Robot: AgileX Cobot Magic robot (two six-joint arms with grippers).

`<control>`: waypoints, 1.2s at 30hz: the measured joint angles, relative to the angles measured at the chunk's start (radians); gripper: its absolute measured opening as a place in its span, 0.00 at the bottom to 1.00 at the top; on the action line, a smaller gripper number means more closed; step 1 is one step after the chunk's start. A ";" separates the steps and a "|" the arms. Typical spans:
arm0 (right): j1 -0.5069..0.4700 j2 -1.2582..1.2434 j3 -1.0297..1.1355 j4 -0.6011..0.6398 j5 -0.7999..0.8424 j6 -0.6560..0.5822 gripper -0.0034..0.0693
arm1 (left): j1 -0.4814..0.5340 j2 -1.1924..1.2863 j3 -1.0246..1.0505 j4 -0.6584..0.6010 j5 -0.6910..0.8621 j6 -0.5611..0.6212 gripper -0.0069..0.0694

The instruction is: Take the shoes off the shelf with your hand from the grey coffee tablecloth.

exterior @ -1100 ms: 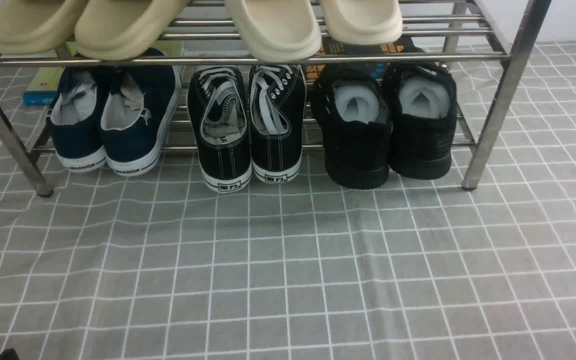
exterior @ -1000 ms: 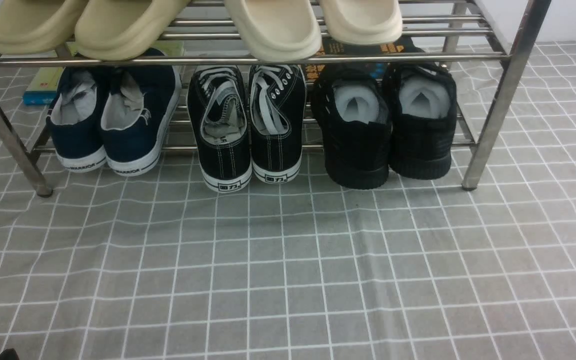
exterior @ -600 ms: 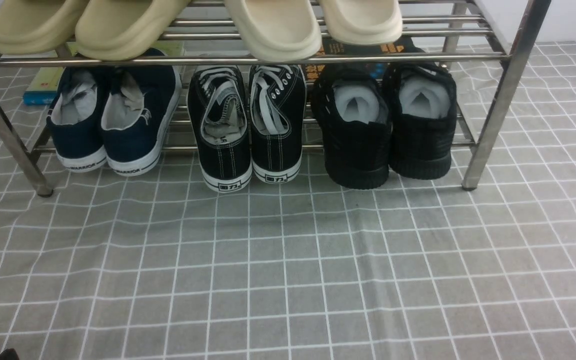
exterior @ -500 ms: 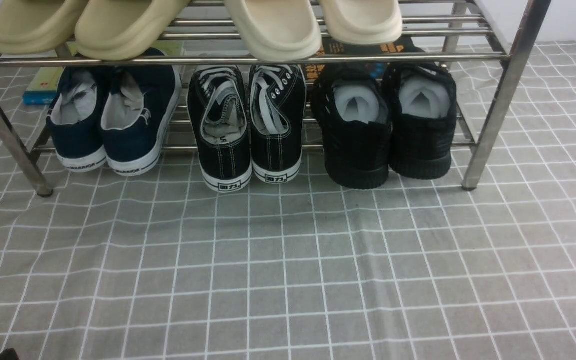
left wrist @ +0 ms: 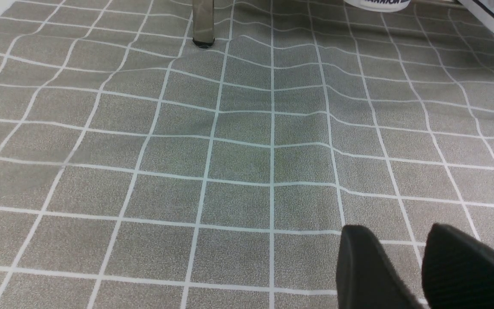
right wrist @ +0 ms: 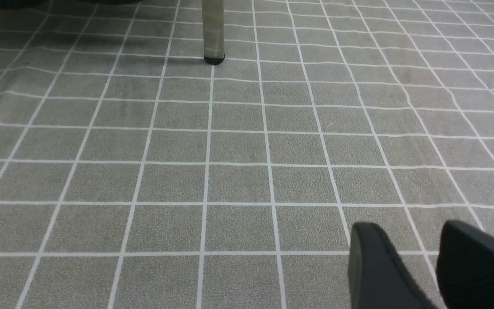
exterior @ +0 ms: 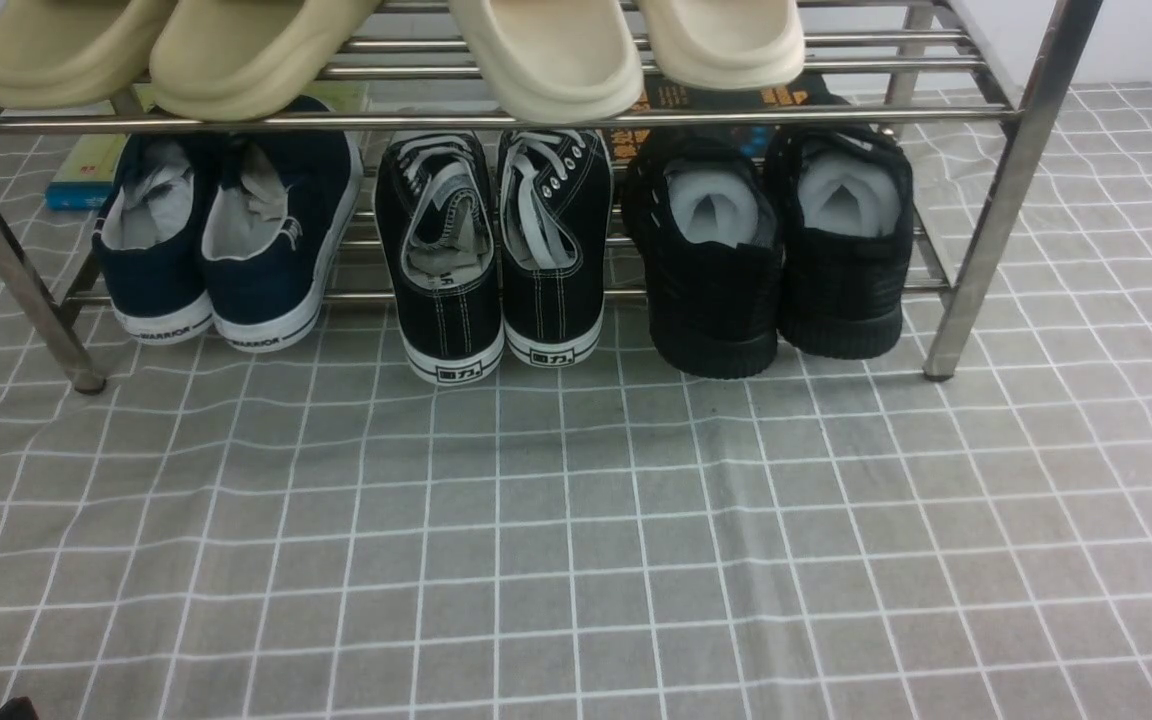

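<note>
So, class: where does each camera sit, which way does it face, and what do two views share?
Front view: between the arms, facing forward at the shelf holding the shoes; almost no robot shows.
Left wrist view: on the left wrist, facing over the grey cloth toward a shelf leg; open left hand shows.
Right wrist view: on the right wrist, facing another shelf leg; open right hand shows.
Shared: the cloth and shelf legs.

Shelf (exterior: 496, 120): shiny steel tubes, bright glare.
Shoes (exterior: 716, 300): matt black knit uppers, ribbed black soles, pale grey paper-like stuffing.
Grey coffee tablecloth (exterior: 576, 520): grainy matt cloth, slightly wrinkled, thin white grid.
Cream slippers (exterior: 546, 60): smooth, matt, foam look.
Canvas sneakers (exterior: 446, 290): black cloth, smooth white soles.
</note>
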 joint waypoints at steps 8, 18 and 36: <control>0.000 0.000 0.001 0.006 -0.018 0.071 0.38 | 0.000 0.000 0.000 0.000 0.000 0.000 0.40; 0.000 0.000 0.010 0.430 -0.042 0.418 0.38 | 0.000 0.000 0.000 0.000 0.000 0.000 0.40; -0.001 0.260 -0.452 0.404 0.250 0.113 0.04 | 0.000 0.000 0.000 0.000 0.000 0.000 0.40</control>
